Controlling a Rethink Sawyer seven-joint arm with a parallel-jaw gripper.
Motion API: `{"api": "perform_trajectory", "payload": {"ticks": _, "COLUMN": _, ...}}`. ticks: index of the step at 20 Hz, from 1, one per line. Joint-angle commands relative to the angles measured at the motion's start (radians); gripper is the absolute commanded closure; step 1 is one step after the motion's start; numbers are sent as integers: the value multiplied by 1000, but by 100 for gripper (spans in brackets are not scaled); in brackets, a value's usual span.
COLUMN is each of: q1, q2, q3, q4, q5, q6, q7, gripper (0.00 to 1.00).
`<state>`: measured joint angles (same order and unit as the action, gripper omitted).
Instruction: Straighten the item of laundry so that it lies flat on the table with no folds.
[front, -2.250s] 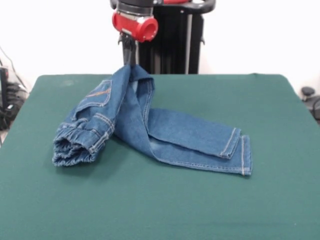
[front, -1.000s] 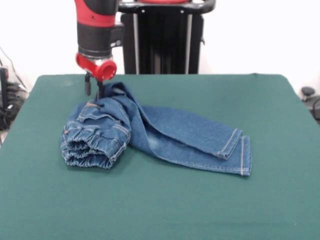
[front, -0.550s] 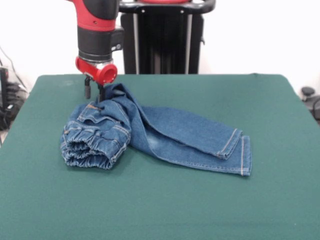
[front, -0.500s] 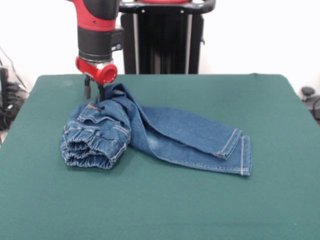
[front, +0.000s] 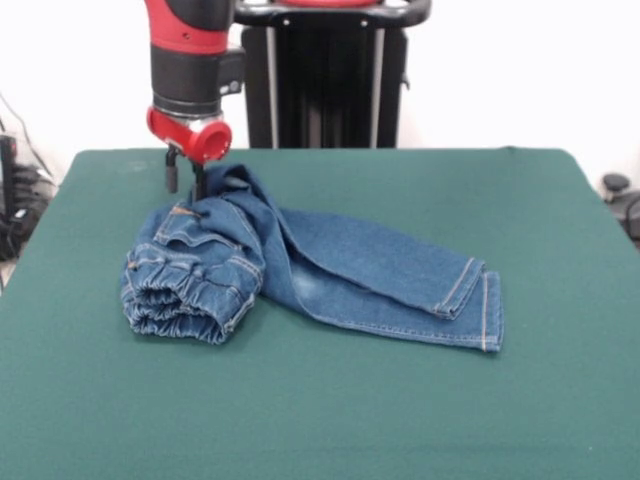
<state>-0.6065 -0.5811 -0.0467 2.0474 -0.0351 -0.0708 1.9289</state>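
Hanging with its two fingers apart and empty at the far edge of the bunched hip, your gripper (front: 184, 180) has the jeans (front: 300, 265) lying toward the camera, legs running rightward across the green table (front: 330, 400).

The red and black arm (front: 193, 55) comes straight down from the top of the front view, its black wrist section ending in a red collar. Below the collar hangs the small dark two-fingered gripper (front: 184, 182), pointing down. Its two thin fingers (front: 171, 172) stand a little apart with a gap showing between them, so it appears parted, gripping nothing.
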Motion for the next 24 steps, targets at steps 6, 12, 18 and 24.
{"api": "perform_trajectory", "payload": {"ticks": 6, "q1": 31, "q2": -153, "q3": 147, "q4": -172, "q5": -9, "q6": 321, "q7": -4, "gripper": 0}}
{"api": "perform_trajectory", "payload": {"ticks": 12, "q1": 28, "q2": -166, "q3": 157, "q4": -181, "q5": -16, "q6": 351, "q7": 10, "gripper": 0}}
{"api": "perform_trajectory", "payload": {"ticks": 18, "q1": 32, "q2": -167, "q3": 166, "q4": -200, "q5": -13, "q6": 361, "q7": 20, "gripper": 0}}
{"api": "perform_trajectory", "payload": {"ticks": 24, "q1": 48, "q2": -120, "q3": 171, "q4": -236, "q5": -17, "q6": 315, "q7": 43, "gripper": 0}}
